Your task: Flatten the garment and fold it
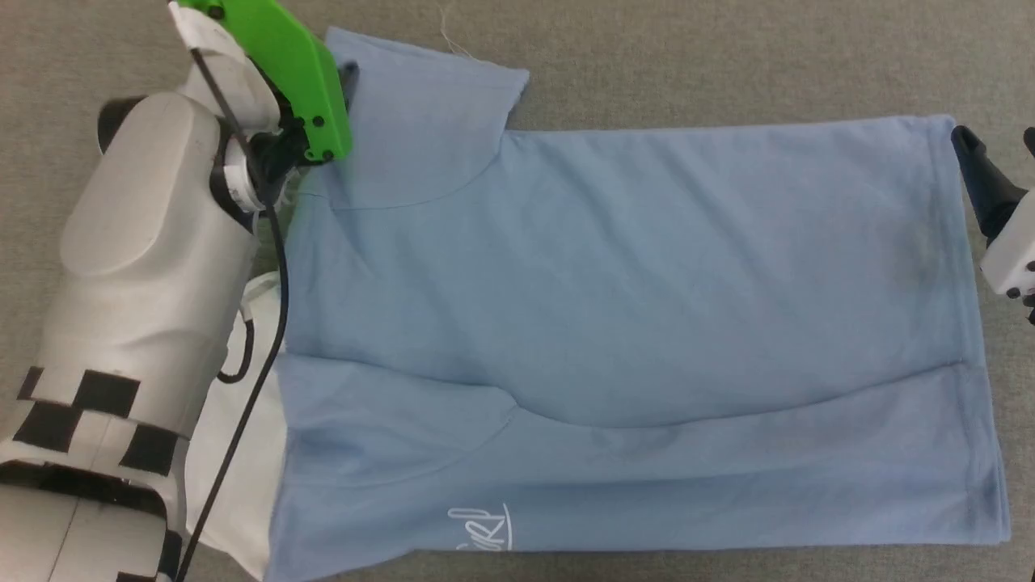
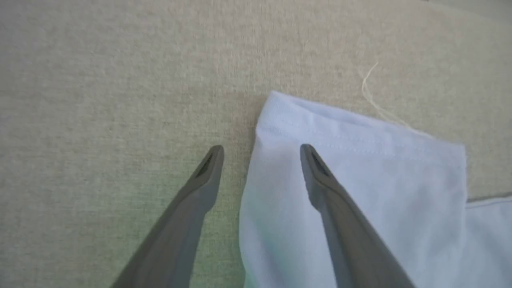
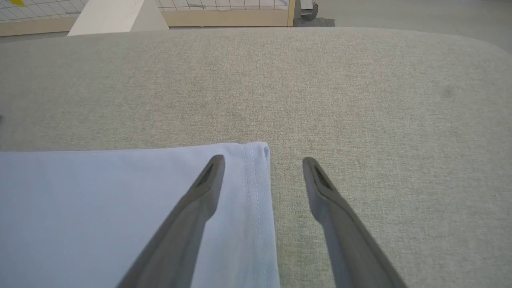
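Note:
The garment (image 1: 606,283), a light blue shirt, lies lengthwise across the table with its near long side folded over. Its white script logo (image 1: 483,529) is at the front and its white collar (image 1: 242,485) peeks out beside my left forearm. My left gripper (image 2: 260,150) is open over the far sleeve's corner (image 2: 360,180), one finger above the sleeve and the other above bare table. My right gripper (image 3: 262,162) is open astride the hem's far corner (image 3: 256,168), holding nothing. In the head view it sits at the right edge (image 1: 994,137).
The table is covered in beige-grey cloth (image 1: 647,56). A loose pale thread (image 2: 372,92) lies by the sleeve. Beyond the table's far edge stand a wood-framed grid panel (image 3: 224,16) and a white block (image 3: 116,16).

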